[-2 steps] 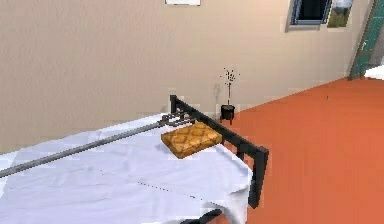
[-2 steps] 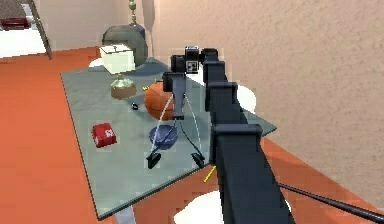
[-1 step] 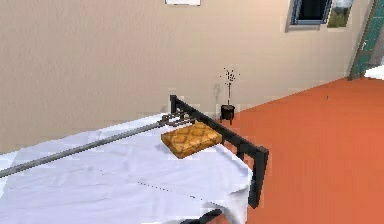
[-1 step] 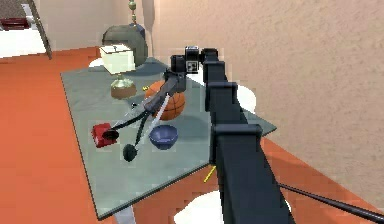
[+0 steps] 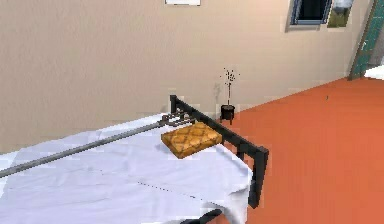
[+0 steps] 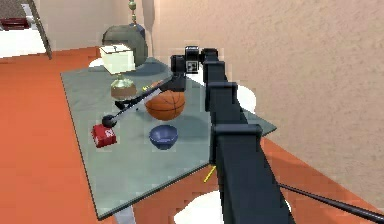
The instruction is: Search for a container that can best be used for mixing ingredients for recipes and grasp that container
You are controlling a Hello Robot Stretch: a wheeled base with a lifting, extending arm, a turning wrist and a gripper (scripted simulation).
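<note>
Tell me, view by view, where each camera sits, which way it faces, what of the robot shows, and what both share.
Forward view: on the robot, facing ahead and slightly down at a bed, pillow and plant; a dark shape at the bottom edge may be the robot's.
Arm side view: on the robot's body, facing out sideways at a table with a ball and blue bowl; the arm and gripper show.
Shared: orange floor and beige wall.

On the table (image 6: 100,172), a bowl (image 6: 164,137) is sitting before a basketball (image 6: 166,104) (seemingly a mug (image 6: 104,134) lying left).
</note>
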